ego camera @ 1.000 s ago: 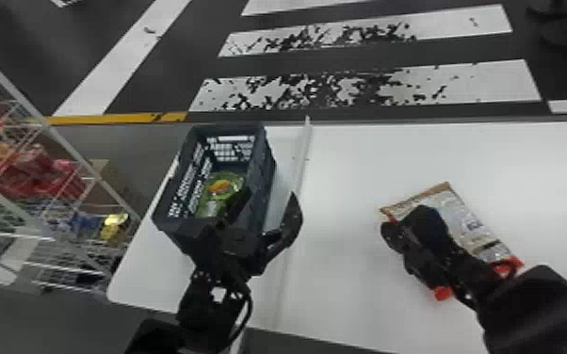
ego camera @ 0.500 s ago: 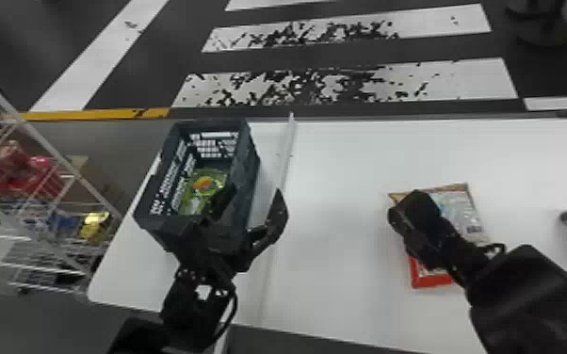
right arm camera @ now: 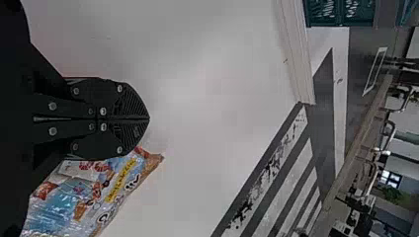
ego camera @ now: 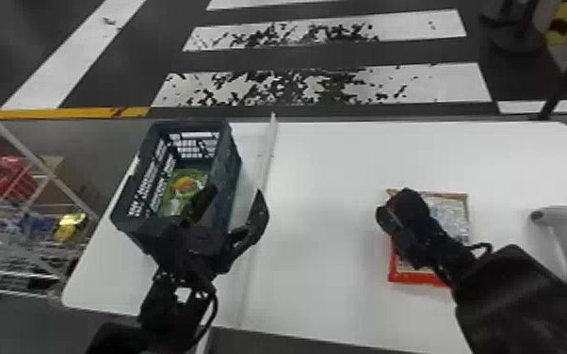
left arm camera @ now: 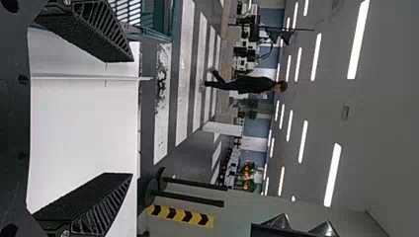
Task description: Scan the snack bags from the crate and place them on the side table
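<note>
- Your left pincer (ego camera: 236,193) is open at the crate (ego camera: 231,162), by the table's (ego camera: 325,155) left edge
- Your right pincer (ego camera: 387,214) is closed above a bag (ego camera: 449,216), nearer the right edge

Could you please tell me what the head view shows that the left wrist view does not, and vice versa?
Head view: the scanner, the right claw near snack packaging, the crate's green bag and the wire rack.
Left wrist view: ceiling lights and distant plants.
Both: the crate, left claw, table and striped floor.
</note>
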Action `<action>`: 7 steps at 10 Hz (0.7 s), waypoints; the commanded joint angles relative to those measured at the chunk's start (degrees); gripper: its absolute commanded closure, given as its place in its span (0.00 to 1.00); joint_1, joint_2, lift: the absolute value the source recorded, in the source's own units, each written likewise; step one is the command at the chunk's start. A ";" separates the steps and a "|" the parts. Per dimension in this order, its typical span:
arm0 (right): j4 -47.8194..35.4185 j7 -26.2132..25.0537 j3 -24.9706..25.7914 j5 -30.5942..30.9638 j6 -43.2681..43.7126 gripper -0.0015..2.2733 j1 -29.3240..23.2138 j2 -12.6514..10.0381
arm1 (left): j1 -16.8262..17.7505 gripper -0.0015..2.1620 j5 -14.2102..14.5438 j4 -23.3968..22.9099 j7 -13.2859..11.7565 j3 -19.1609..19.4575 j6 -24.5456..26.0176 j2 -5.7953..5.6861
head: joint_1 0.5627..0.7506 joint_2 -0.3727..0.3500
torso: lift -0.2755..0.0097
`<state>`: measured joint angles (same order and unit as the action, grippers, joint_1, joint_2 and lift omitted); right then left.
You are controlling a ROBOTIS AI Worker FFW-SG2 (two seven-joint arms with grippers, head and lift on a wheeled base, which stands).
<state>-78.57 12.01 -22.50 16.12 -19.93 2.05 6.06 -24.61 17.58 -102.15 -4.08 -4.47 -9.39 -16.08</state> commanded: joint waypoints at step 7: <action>-7.30 0.56 0.71 -0.65 -3.06 1.00 -6.88 1.33 | 0.35 0.02 0.00 0.72 0.04 -0.54 -0.14 0.00 | 0.70 0.80 | 0.79</action>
<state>-85.74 12.57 -22.13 15.49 -22.93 -4.68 7.21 -24.24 17.58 -101.46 -4.11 -4.96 -9.52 -16.09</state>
